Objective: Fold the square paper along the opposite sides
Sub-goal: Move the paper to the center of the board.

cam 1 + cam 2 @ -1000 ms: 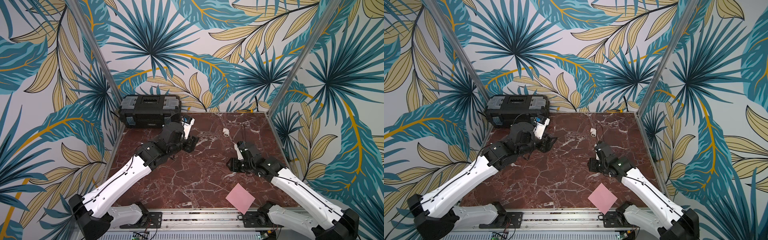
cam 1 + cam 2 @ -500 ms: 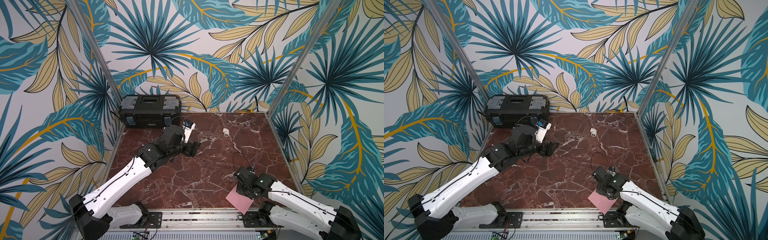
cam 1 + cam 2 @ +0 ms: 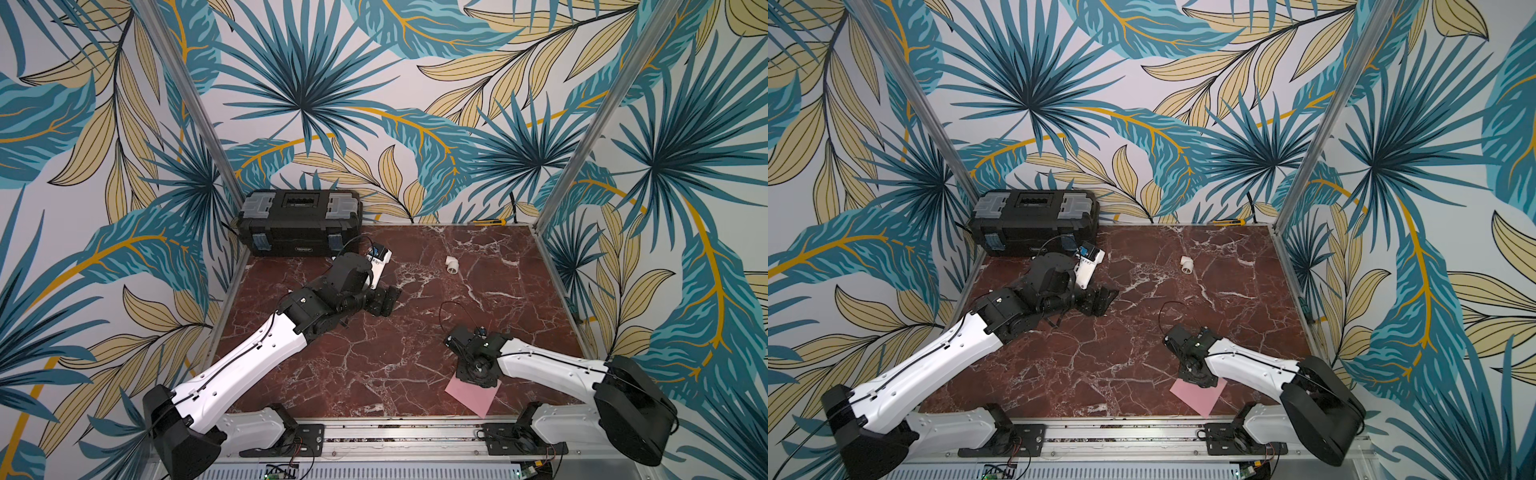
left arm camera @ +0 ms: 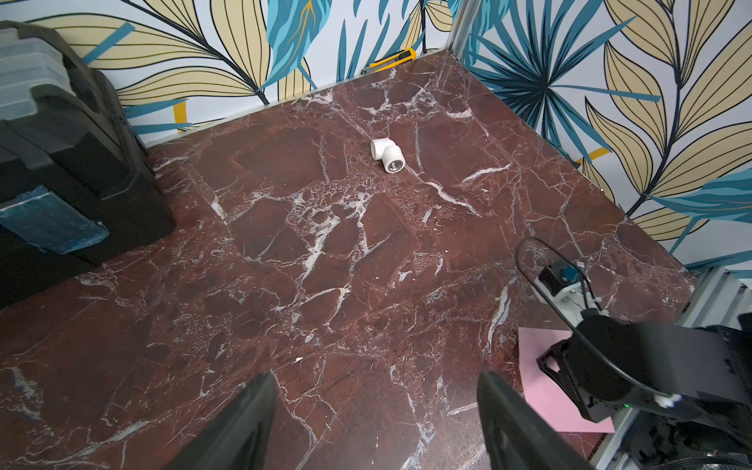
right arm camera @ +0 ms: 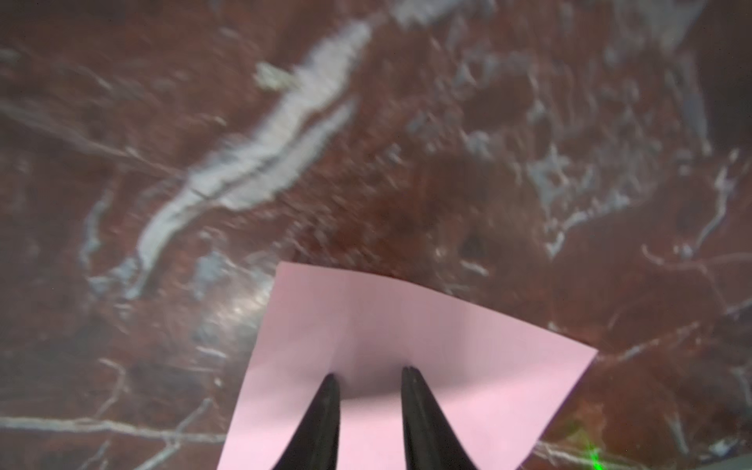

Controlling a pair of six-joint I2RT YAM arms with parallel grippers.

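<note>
1. The pink paper point(image 3: 473, 398) lies on the counter point(image 3: 374, 353), near the front edge on the right side.
2. The right pincer point(image 5: 370, 372) points down at it, a little open and holding nothing. I cannot tell if its tips touch the sheet.
3. I think it should pinch one edge softly and lift slowly, so the paper does not slide.
4. The right arm reaches low with its wrist bent down. The left pincer point(image 4: 374, 378) hangs wide open and empty, well apart from the paper.
</note>
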